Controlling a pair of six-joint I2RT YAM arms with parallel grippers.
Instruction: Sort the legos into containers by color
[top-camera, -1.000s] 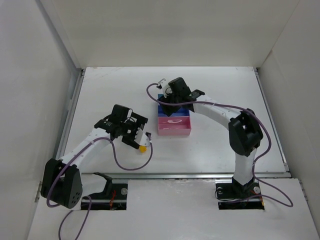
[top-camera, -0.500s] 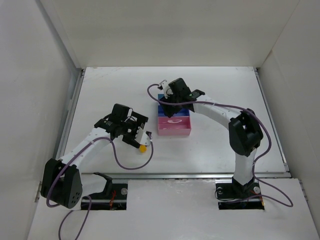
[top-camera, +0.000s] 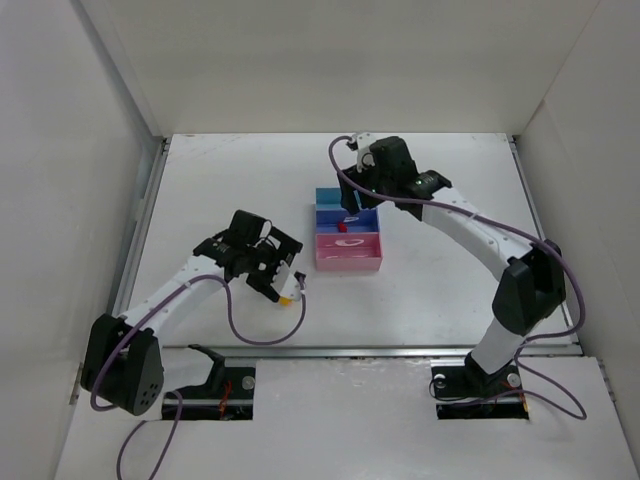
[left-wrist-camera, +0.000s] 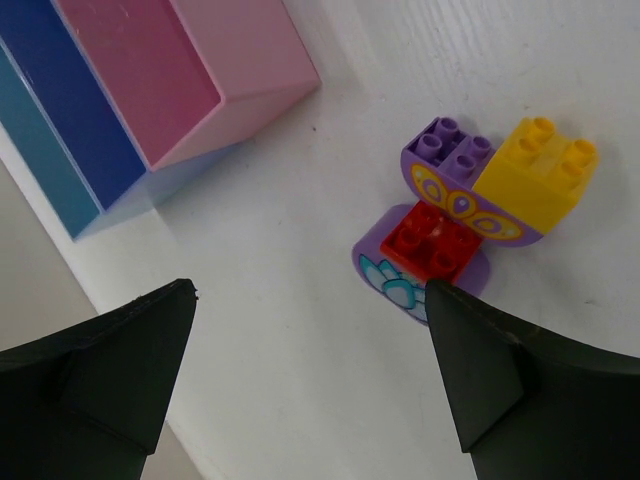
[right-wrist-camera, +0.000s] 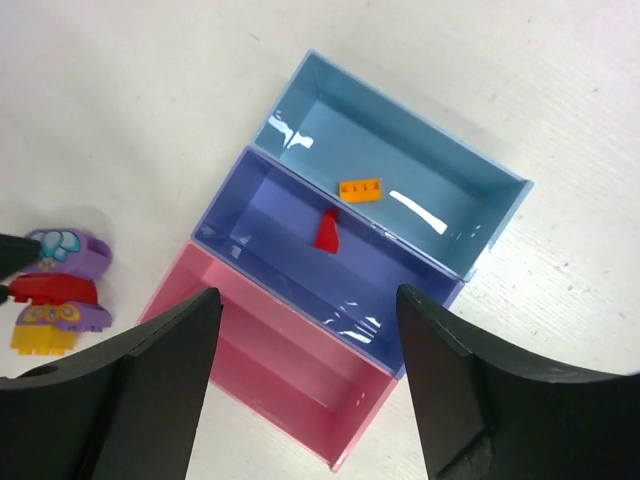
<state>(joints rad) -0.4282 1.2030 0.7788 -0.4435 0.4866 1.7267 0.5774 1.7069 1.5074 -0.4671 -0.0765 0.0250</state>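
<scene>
Over the last second the right gripper (right-wrist-camera: 305, 300) has pulled back from the row of containers. It had been low over them and hid the two blue ones from the overhead camera; now it hangs higher and toward the far side, its jaws spread wide with nothing between them. All three trays are now visible. The light blue tray (right-wrist-camera: 330, 120) holds a small orange brick (right-wrist-camera: 360, 188), the darker blue tray (right-wrist-camera: 270, 200) holds a red piece (right-wrist-camera: 327, 232), and the pink tray (right-wrist-camera: 260, 350) seems to hold no brick. We take this to mean the right arm has finished a drop and is free for another fetch. Meanwhile the left gripper (left-wrist-camera: 310, 300) has edged a little toward the near right, and its jaws are also released and empty. It hovers over the table (left-wrist-camera: 300, 180) beside the pink tray. The remaining legos sit bunched together near one of its fingers: a yellow brick (left-wrist-camera: 535, 170) touching a purple brick (left-wrist-camera: 450, 150), and a red brick (left-wrist-camera: 435, 237) resting on a lavender piece (left-wrist-camera: 395, 280). We cannot tell whether these are clicked together or only touching. About two pieces are sorted and four are left. If the clump is joined, we expect it will have to be pulled apart before each colour can go to its tray.
</scene>
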